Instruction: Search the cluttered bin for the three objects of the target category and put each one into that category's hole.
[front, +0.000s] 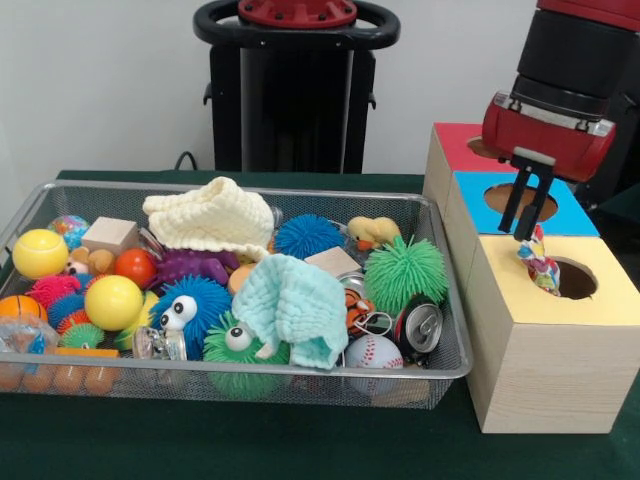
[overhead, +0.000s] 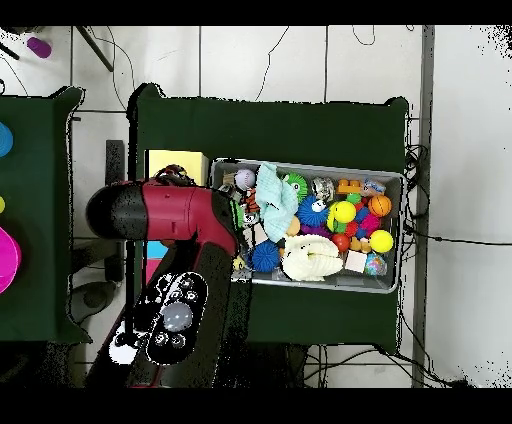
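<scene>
Hanging over the yellow-topped box (front: 540, 330), your gripper (front: 527, 232) is pinching a small multicoloured toy (front: 540, 266) between its fingers, the toy dangling just beside the round hole (front: 574, 278), the wire bin (front: 440, 352) sitting alongside, crowded with balls and cloths.

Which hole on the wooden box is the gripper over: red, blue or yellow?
The yellow-topped hole, nearest the camera. The gripper hangs at its rim, jaws shut on a small multicoloured object. The red hole and blue hole lie behind.
</scene>
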